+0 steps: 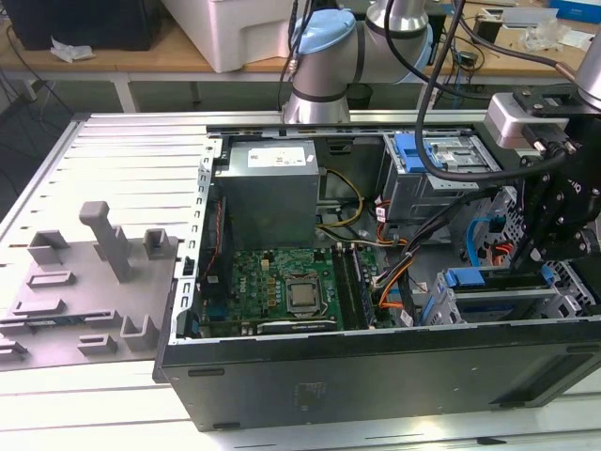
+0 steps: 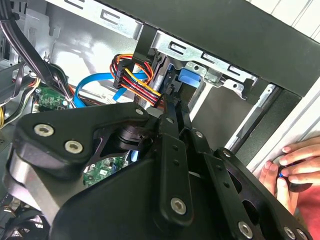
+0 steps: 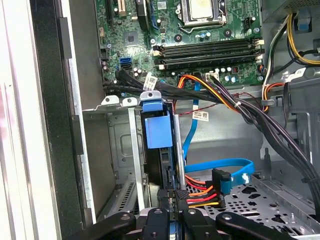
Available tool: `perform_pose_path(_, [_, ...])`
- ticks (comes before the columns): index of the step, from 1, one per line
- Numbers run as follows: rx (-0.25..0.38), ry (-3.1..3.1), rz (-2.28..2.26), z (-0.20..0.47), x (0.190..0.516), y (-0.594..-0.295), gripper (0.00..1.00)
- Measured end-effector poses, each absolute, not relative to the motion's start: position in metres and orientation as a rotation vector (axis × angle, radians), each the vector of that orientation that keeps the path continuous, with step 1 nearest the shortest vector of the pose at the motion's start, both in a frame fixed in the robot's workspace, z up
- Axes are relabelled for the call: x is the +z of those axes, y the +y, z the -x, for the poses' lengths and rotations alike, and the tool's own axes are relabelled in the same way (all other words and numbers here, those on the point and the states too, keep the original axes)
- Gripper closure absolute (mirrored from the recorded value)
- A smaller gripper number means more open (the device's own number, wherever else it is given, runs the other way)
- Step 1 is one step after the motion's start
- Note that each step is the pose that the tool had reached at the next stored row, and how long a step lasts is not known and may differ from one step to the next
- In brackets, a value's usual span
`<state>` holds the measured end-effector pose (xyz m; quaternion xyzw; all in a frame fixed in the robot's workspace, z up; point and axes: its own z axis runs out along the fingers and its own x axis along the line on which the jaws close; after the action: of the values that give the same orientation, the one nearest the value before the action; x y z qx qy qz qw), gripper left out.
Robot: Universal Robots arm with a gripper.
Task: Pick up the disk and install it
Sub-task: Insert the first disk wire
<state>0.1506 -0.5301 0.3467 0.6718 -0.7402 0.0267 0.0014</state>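
disk (image 3: 157, 127) standing on edge in a slot of the silver drive cage (image 3: 117, 145), inside the open computer case (image 1: 376, 376). its blue bracket tab shows at the end nearer the motherboard (image 3: 200, 30), and its dark body runs from there to the claw (image 3: 172, 197). in the first wrist view the claw's black fingers (image 3: 156, 217) are drawn close together on the disk's near end, one on each flat side, so the claw is pinching the disk.

a bundle of red, orange, yellow and black wires (image 3: 200, 195) and a flat blue cable (image 3: 220, 167) lie just beside the claw, over the perforated floor of the case. in the second wrist view the claw's dark linkage tapers toward the cage, and a person's hand (image 2: 295, 160) rests at the outer edge of the case.

in the exterior view the case lies on its side on a ribbed metal counter (image 1: 122, 150). a grey power-supply box (image 1: 272, 188) sits next to the motherboard. a grey moulded tray (image 1: 84, 282) lies just beside the case on the exterior view's left. the arm's black wrist (image 1: 563, 207) hangs over the cage on the exterior view's right.
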Motion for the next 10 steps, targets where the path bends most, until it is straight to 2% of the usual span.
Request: perform_pose_path(10, [0.083,-2.307,-2.127,-0.1506,0.3466,-0.5301,0.84])
